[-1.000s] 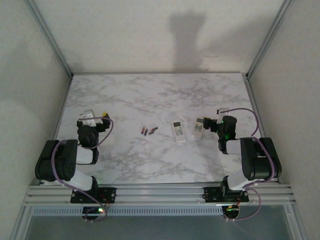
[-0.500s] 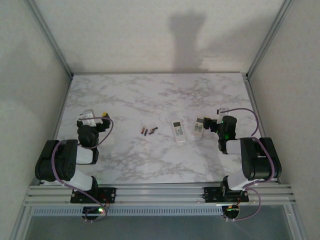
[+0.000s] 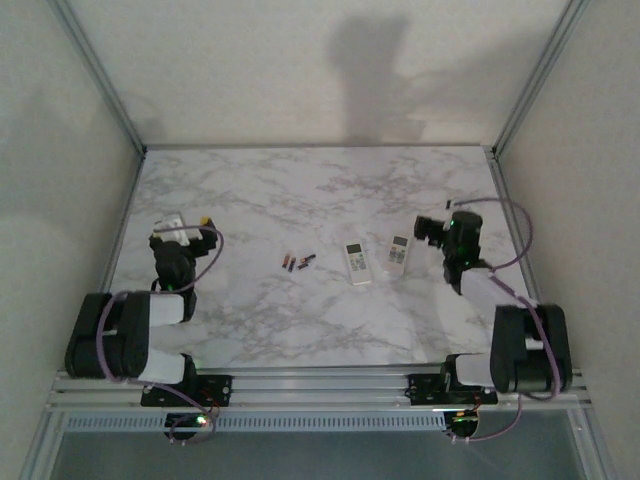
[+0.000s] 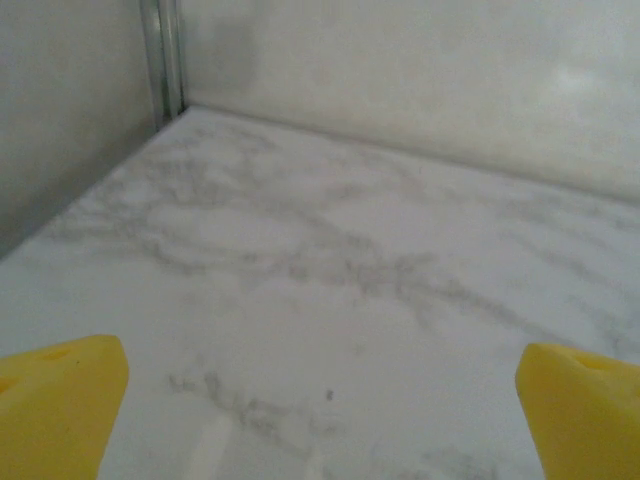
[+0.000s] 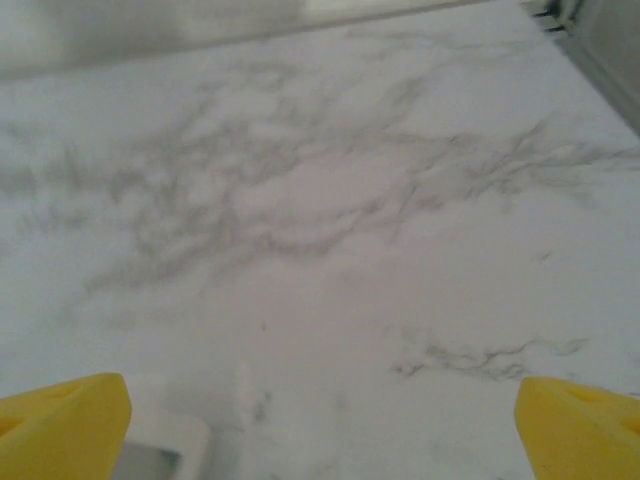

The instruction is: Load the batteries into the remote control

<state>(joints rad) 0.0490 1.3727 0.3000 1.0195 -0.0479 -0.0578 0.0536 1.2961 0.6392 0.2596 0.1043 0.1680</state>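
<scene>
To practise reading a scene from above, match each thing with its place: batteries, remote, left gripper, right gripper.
Things:
1 batteries
2 remote
3 left gripper
4 right gripper

Places:
a by the left edge of the table
b mid-table, just right of the batteries
c over the table's right part
d mid-table, just left of the remote

Pairs: 1-d, 2-b, 3-a, 4-c
</scene>
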